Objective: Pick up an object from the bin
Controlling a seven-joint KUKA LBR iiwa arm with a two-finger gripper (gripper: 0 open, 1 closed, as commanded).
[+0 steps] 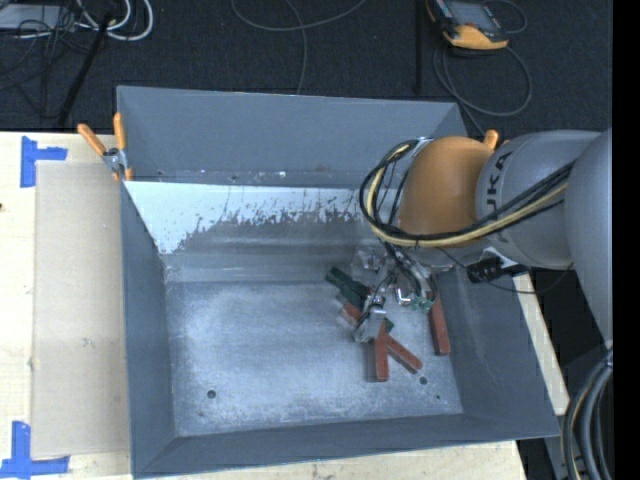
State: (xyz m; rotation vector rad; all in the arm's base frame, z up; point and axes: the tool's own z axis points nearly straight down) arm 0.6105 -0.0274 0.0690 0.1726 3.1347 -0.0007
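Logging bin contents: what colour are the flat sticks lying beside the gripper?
Reddish brown; the camera view shows the sticks crossed on the bin floor beside the gripper.

A reddish-brown stick [438,330] is lying alone near the bin's [250,368] right wall. Beyond its far wall, an orange-and-black device [470,28] is sitting among looping cables [125,28].

Partial dark lettering, apparently "KU", on the grey arm [545,203] just beside its orange cover [445,183]

Dark floor [300,58] w/ loose cables [125,3] — orange-black device [468,26] top rt.
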